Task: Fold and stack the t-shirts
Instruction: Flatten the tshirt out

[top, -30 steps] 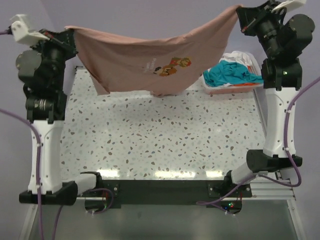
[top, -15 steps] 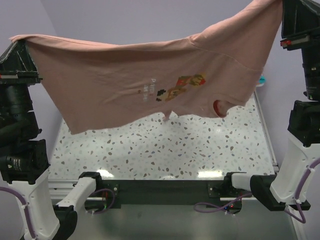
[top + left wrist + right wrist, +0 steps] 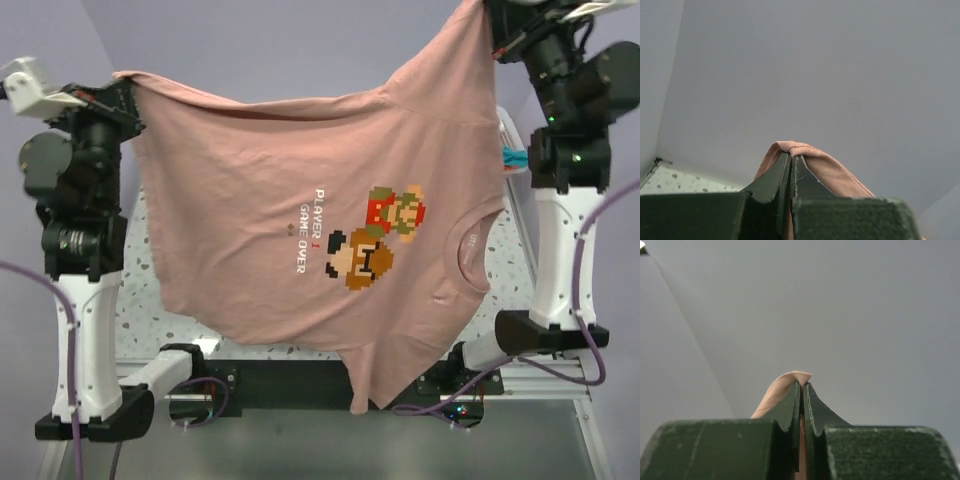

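A salmon-pink t-shirt with a pixel-figure print and white lettering hangs spread in the air between both arms. Its collar points right and one sleeve dangles past the table's near edge. My left gripper is shut on a pinch of the hem at the upper left, seen close in the left wrist view as pink cloth folded over the left gripper. My right gripper is higher, shut on the other sleeve. There the pink cloth bulges over the right gripper. A teal t-shirt peeks out behind the right arm.
The speckled table shows only in strips beside the hanging shirt. A white basket rim shows at the far right behind the right arm. Both wrist views face a plain grey wall.
Both arms have drawn back from the camera. The shirt has swung down and now hangs with its print facing the camera. Its right corner is held higher than before. Both grips are unchanged.
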